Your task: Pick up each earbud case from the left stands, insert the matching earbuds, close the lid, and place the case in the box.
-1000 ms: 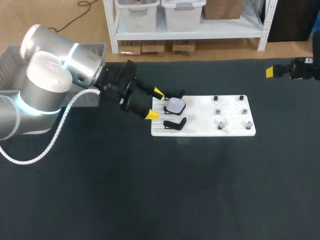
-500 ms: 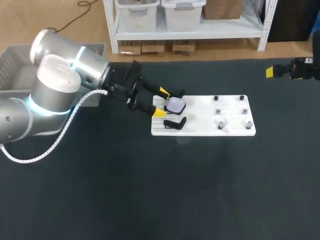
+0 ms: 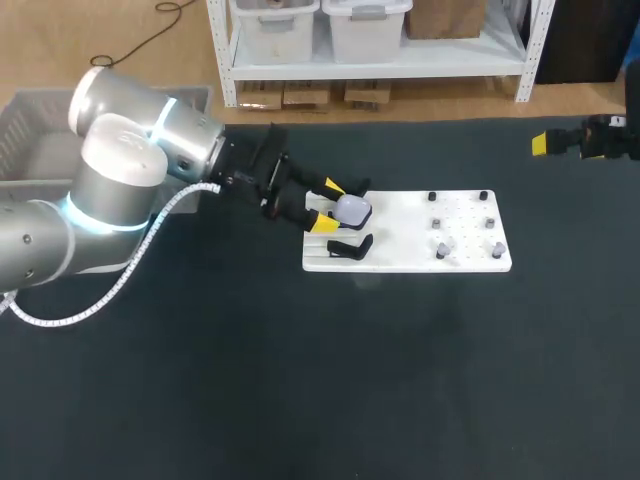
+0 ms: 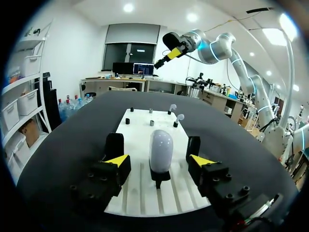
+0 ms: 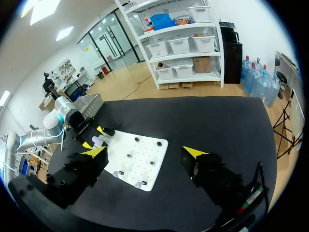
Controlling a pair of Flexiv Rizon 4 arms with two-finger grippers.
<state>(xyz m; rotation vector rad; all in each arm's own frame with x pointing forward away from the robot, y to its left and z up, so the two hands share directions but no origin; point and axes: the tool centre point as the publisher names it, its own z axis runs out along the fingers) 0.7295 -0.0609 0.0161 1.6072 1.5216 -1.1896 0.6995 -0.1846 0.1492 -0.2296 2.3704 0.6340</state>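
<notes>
Pale, rounded plastic earbud case (image 3: 351,209) sits upright on a small black stand (image 4: 160,175) at the left end of a white perforated board (image 3: 400,256) on the black tabletop (image 3: 300,380). The left gripper (image 3: 328,206) is spread wide, one yellow-tipped finger on each side of the case, neither touching it. A second black stand (image 3: 350,247), unoccupied, lies just beside the first. Two small white earbuds (image 3: 441,248) perch on pegs toward the board's right end. The right gripper (image 5: 144,152) hangs well apart near the table's far right edge, its fingers parted and holding nothing.
</notes>
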